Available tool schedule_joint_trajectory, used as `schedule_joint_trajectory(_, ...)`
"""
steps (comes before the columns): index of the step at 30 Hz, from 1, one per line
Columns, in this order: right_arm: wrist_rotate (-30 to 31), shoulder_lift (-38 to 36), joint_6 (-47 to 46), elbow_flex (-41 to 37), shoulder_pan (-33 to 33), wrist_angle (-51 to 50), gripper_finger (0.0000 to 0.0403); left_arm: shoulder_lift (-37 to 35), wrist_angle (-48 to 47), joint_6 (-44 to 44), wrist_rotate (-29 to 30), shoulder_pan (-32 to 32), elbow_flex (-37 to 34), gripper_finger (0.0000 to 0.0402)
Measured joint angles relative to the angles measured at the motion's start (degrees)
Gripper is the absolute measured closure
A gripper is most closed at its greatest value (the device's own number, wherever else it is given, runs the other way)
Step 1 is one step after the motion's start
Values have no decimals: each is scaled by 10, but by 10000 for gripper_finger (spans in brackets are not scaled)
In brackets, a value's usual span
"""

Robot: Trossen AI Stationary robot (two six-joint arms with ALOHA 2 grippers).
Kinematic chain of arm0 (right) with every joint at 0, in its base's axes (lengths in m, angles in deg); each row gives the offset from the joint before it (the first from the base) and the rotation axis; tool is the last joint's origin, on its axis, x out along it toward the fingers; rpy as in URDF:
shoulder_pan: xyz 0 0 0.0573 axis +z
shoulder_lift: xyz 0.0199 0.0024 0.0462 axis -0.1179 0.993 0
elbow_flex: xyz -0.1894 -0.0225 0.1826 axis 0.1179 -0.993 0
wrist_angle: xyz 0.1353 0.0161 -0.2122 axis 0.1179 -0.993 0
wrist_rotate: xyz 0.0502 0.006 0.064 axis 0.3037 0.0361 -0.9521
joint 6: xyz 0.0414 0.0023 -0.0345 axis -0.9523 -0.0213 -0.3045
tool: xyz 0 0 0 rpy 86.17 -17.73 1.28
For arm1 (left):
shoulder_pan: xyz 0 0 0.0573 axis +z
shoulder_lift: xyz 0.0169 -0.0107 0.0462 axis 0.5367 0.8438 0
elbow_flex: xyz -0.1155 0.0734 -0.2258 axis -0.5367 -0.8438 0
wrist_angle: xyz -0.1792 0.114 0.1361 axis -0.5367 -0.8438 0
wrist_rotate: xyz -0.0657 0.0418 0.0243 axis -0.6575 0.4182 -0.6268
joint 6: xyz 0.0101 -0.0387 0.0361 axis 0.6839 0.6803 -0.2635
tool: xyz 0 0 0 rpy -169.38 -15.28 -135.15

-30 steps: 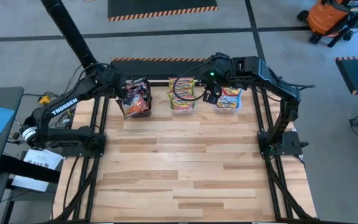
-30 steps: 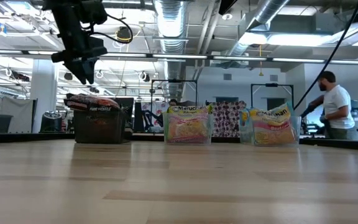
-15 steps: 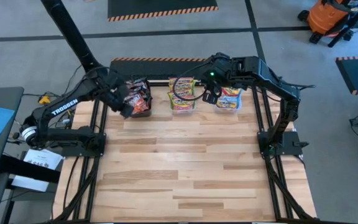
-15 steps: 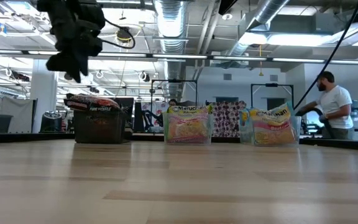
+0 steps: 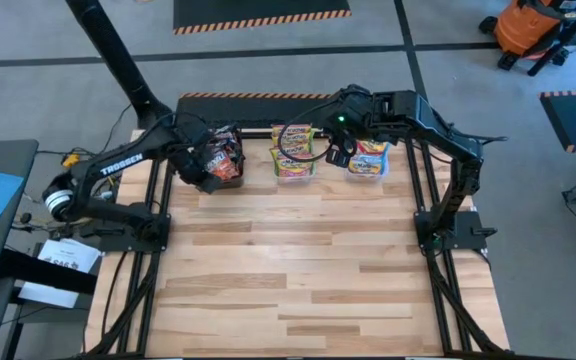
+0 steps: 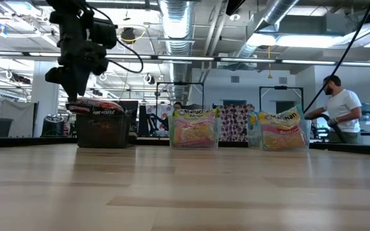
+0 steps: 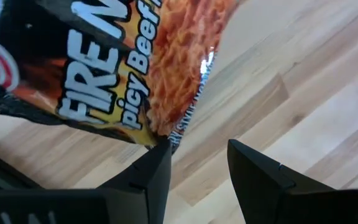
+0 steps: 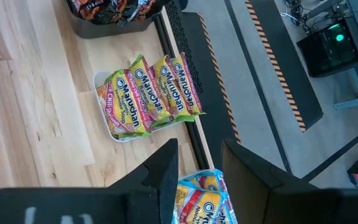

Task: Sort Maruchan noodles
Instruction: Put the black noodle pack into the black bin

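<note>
The noodle packets sit in three tubs in a row along the far edge of the table [image 5: 298, 260], one kind in each, so the sorting looks nearly done or done. The dark packets [image 5: 223, 155] are heaped in the black tub [image 6: 103, 131] on the left, so full that the top ones spill over the rim. The yellow-green packets [image 5: 293, 150] stand on edge in the middle tub [image 6: 193, 136], packed side by side like books (that way more fit in). The light blue packets [image 5: 368, 160] fill the tub [image 6: 281, 135] on the right. The left gripper [image 5: 190, 170] hangs just beside the dark pile, on the near side of it. Its fingers [image 7: 148, 177] are spread with only bare wood between them, and a dark packet with fire letters [image 7: 123, 62] lies right past the tips, so I think it has nothing in its grip. The right gripper [image 5: 338, 152] waits up high between the middle tub and the blue one. Its fingers [image 8: 163, 171] are apart too and pinch nothing. A person [image 6: 339, 115] stands in the room behind the table, well away from the arms.
</note>
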State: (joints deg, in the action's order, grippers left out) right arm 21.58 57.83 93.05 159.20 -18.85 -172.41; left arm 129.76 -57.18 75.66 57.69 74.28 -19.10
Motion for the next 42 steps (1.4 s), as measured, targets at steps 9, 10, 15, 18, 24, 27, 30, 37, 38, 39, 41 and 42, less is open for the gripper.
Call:
schedule_joint_trajectory(9,0,0,0,0,0,0,257,62,35,-21,66,0,0,258)
schedule_joint_trajectory(10,0,0,0,0,0,0,257,67,43,-24,70,0,0,258)
schedule_joint_trajectory(15,0,0,0,0,0,0,257,77,85,-25,73,0,0,258)
schedule_joint_trajectory(18,0,0,0,0,0,0,257,78,94,-25,84,4,0,258)
schedule_joint_trajectory(24,0,0,-1,0,0,0,257,78,96,-33,105,17,10,258)
schedule_joint_trajectory(27,0,0,-1,0,0,0,257,78,105,-39,116,23,26,258)
schedule_joint_trajectory(30,0,0,-1,0,0,0,257,78,110,-40,131,33,37,258)
schedule_joint_trajectory(37,0,0,-6,0,0,0,257,79,110,-43,112,43,39,258)
schedule_joint_trajectory(38,0,0,-6,0,0,0,257,81,110,-43,104,43,39,258)
schedule_joint_trajectory(39,0,0,-6,0,0,0,257,85,111,-41,101,43,39,258)
schedule_joint_trajectory(41,0,0,-6,0,0,1,257,97,111,-39,98,40,39,258)
schedule_joint_trajectory(42,0,0,-6,0,0,1,257,106,111,-39,98,39,39,258)
